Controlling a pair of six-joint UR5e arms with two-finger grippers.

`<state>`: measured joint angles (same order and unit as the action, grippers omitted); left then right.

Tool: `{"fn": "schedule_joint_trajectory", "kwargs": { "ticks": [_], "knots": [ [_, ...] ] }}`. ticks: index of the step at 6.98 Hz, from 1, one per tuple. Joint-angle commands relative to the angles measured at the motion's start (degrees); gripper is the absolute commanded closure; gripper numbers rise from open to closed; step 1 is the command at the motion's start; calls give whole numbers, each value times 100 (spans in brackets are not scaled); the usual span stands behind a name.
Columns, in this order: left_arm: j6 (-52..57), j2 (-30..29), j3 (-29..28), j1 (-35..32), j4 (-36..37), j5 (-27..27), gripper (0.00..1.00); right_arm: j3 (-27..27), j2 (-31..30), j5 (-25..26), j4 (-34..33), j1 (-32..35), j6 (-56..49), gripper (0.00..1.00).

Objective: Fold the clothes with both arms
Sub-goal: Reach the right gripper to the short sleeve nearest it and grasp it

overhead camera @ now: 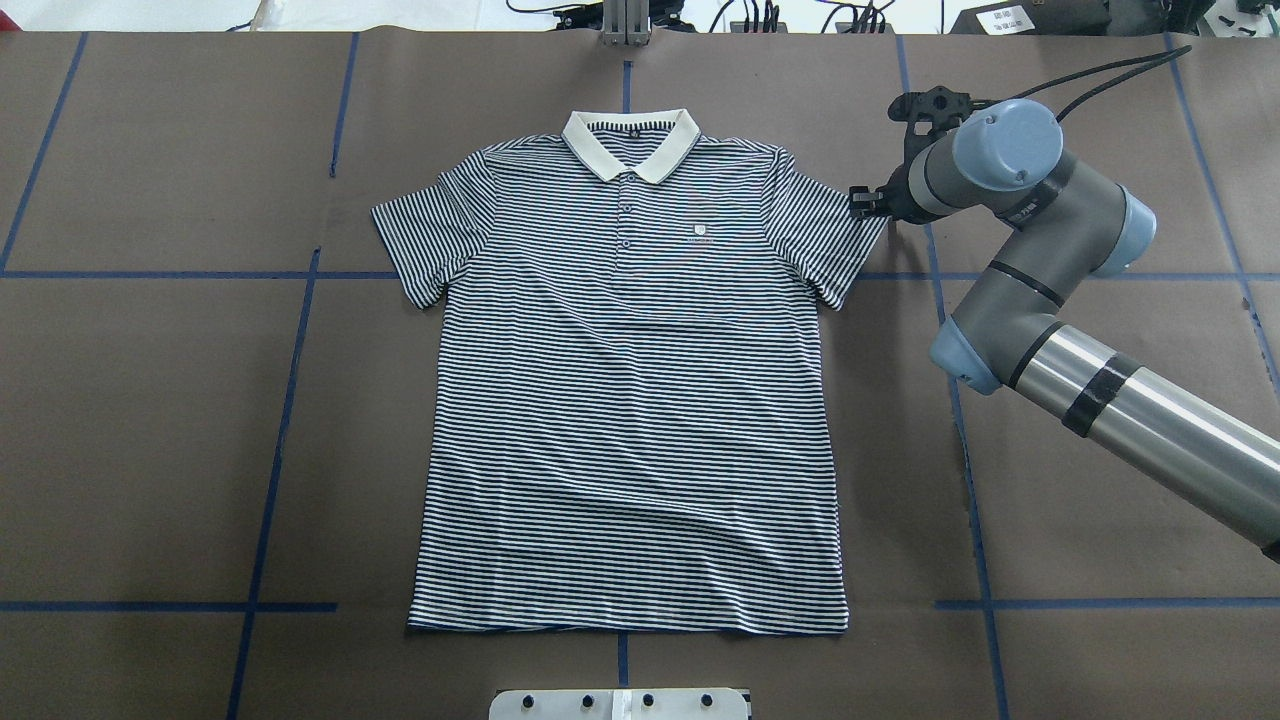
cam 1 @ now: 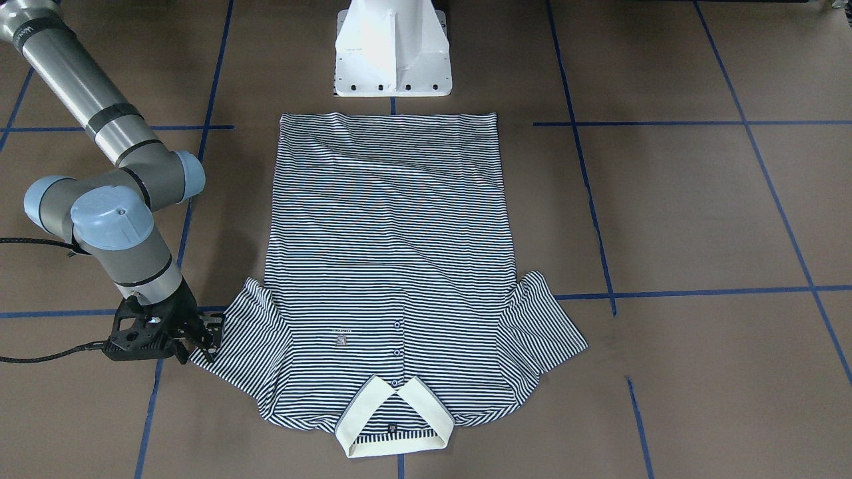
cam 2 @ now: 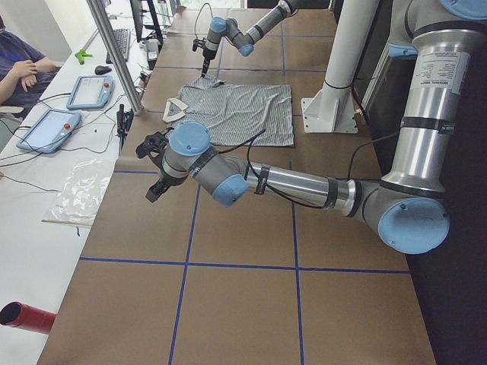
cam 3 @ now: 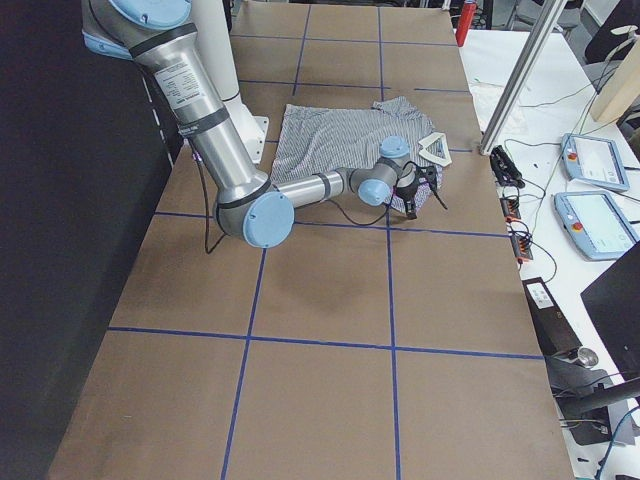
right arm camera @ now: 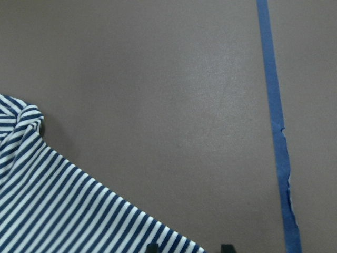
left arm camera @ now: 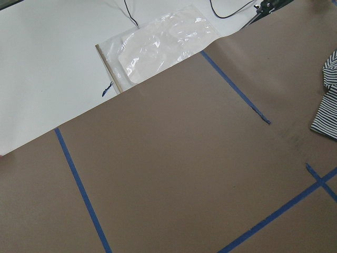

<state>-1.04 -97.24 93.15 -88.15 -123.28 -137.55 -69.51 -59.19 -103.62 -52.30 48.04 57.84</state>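
polo shirt (overhead camera: 630,400) flat, front up, mid-surface (overhead camera: 150,400), long axis hem (overhead camera: 630,625) at robot base to collar (overhead camera: 630,140) at far edge, bare room both sides; right end effector (overhead camera: 862,202) spread, low at robot-right sleeve (overhead camera: 830,240) outer edge; left end effector (cam 2: 156,188) over bare surface off the shirt, can't tell if spread.

I see soft matt knit cloth on the shirt (overhead camera: 630,400), dull paper on the table cover (overhead camera: 150,450), smooth blue tape (right arm camera: 271,105), and satin metal tubing with glossy plastic caps (overhead camera: 1005,140) on the right arm (overhead camera: 1150,415).
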Motion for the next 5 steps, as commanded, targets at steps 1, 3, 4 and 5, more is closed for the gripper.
{"fn": "schedule_joint_trajectory", "kwargs": {
  "ticks": [1,3,4,5],
  "knots": [
    [7,3,1,0,-3,0,0,-19,4,0,0,-5,314,100],
    [-2,3,1,0,-3,0,0,-115,65,9,-17,-5,350,100],
    [-2,12,1,0,-3,0,0,-307,65,52,-157,-14,420,100],
    [-2,12,1,0,-3,-9,0,-553,144,96,-550,-31,847,100]
  ]
}}
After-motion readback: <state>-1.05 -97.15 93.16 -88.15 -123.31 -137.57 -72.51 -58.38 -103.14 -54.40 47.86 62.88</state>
